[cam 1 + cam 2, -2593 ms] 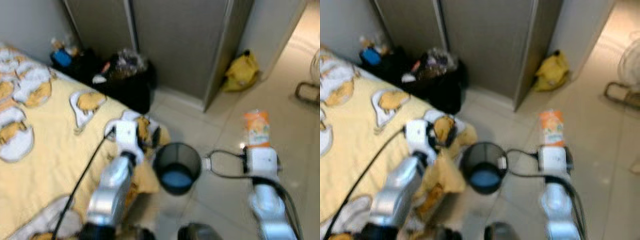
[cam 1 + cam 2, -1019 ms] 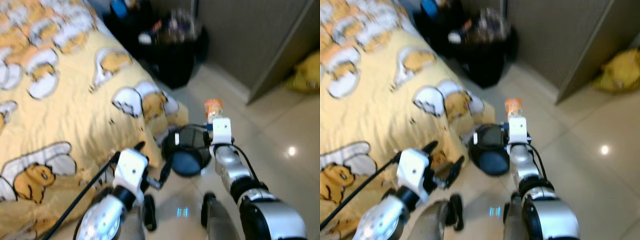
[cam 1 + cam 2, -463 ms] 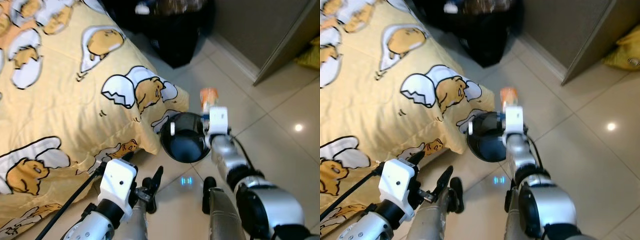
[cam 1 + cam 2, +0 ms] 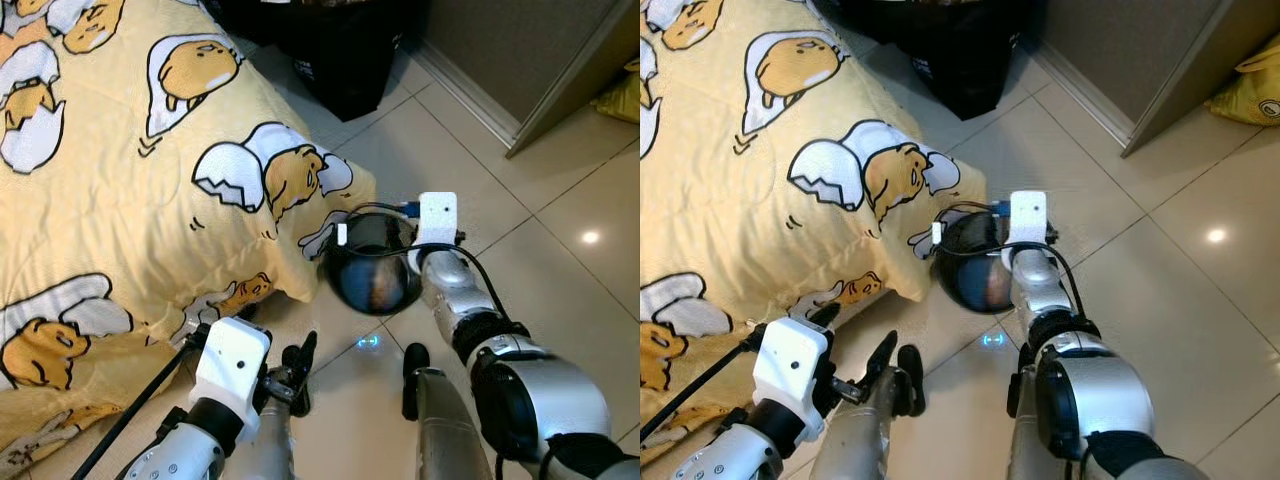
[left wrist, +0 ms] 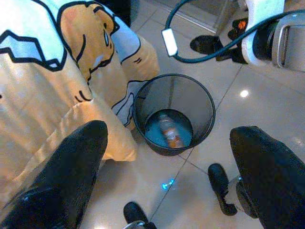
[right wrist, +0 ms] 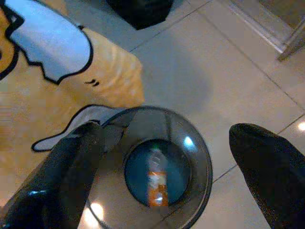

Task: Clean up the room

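Right gripper (image 6: 162, 157): fingers spread wide and empty, positioned directly above the black mesh waste bin (image 5: 174, 114), with the orange-labelled bottle (image 6: 156, 183) lying on the blue bin floor straight below the gap between the fingers. Left gripper (image 5: 169, 157): fingers likewise released and empty, held low near the robot's legs, bin ahead of it, yellow bedspread (image 4: 120, 190) beside it and touching the bin wall.

One black wire-mesh wastebasket (image 5: 174, 114) on the tiled floor, and one orange-labelled plastic bottle (image 5: 170, 132) lying inside it. One yellow bedspread with a cartoon egg print (image 4: 110, 190). One black bag (image 4: 345, 55) by the wall, one yellow bag (image 4: 1252, 88) further off.
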{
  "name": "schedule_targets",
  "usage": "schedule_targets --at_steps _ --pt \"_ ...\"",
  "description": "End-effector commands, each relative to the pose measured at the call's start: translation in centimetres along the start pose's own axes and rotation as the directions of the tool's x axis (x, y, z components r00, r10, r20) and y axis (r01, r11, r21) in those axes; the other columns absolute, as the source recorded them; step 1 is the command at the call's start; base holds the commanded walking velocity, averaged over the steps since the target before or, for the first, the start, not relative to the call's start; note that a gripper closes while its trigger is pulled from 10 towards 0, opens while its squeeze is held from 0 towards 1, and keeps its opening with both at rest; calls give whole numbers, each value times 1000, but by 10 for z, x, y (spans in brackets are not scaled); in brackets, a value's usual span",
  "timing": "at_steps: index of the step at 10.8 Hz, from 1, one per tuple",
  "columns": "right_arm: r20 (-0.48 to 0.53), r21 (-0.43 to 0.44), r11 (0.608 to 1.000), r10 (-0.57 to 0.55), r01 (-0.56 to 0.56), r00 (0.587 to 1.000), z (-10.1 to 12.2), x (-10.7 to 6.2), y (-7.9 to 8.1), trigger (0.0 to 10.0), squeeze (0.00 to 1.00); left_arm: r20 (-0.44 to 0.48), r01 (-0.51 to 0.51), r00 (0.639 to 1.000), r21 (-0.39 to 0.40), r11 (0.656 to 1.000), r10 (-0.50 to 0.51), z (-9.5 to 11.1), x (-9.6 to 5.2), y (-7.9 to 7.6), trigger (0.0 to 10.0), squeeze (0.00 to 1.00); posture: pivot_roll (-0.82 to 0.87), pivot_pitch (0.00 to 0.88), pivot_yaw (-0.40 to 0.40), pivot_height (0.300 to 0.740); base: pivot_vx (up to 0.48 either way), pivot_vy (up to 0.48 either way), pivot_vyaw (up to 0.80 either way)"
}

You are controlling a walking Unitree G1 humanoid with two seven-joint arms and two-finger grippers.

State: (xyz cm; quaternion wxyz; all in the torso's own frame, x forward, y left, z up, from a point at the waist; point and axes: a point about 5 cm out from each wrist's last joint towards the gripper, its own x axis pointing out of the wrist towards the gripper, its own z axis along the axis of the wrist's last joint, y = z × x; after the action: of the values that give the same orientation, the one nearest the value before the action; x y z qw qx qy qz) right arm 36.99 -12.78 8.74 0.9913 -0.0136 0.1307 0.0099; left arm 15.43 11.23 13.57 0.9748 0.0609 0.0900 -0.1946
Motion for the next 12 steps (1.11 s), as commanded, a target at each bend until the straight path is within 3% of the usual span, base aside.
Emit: schedule_targets --at_steps 1,2,4,5,6,7,8,9,11,12 --pt "-35 4 1000 22 -22 999 -14 -4 6 10000 576 -27 -15 1000 9 1000 15 -7 3 1 10000 0 162 466 137 731 0 0 0" --pt "-4 9 1000 22 -22 1000 -13 -5 4 10000 0 -20 -32 999 7 999 32 -9 12 2 10000 0 133 441 119 731 0 0 0" --pt "114 24 999 28 -31 993 -21 -16 -1 10000 0 -1 -78 997 -35 996 78 -16 35 11 10000 0 53 341 76 731 0 0 0" --pt "173 26 1000 12 -16 985 -29 -29 -10 10000 0 -8 -188 982 -144 972 189 -24 52 30 10000 0 0 261 55 731 0 0 0" --pt "221 14 1000 -12 9 975 -33 -53 -23 10000 0 0 -312 949 -170 935 316 -28 66 54 10000 0 -47 177 37 731 0 0 0" --pt "245 -7 1000 -25 28 969 -34 -68 -32 10000 0 36 -329 941 -127 936 336 -25 76 61 10000 0 -62 134 27 731 0 0 0" --pt "265 -15 999 -36 42 963 -33 -76 -38 10000 0 60 -324 941 -135 936 334 -22 89 64 10000 0 -101 45 26 731 0 0 0" --pt "273 -24 999 -27 35 962 -34 -76 -43 10000 0 100 -313 940 -135 940 327 -16 103 68 10000 0 -108 0 35 731 0 0 0" --pt "215 20 999 -51 48 975 -38 -75 -51 10000 0 130 -274 944 -198 941 302 -11 118 67 10000 0 -119 0 61 731 0 234 728" --pt "180 27 999 -49 45 983 -45 -73 -53 10000 0 142 -272 944 -171 947 297 -11 121 65 10000 0 -113 0 57 731 0 465 700"
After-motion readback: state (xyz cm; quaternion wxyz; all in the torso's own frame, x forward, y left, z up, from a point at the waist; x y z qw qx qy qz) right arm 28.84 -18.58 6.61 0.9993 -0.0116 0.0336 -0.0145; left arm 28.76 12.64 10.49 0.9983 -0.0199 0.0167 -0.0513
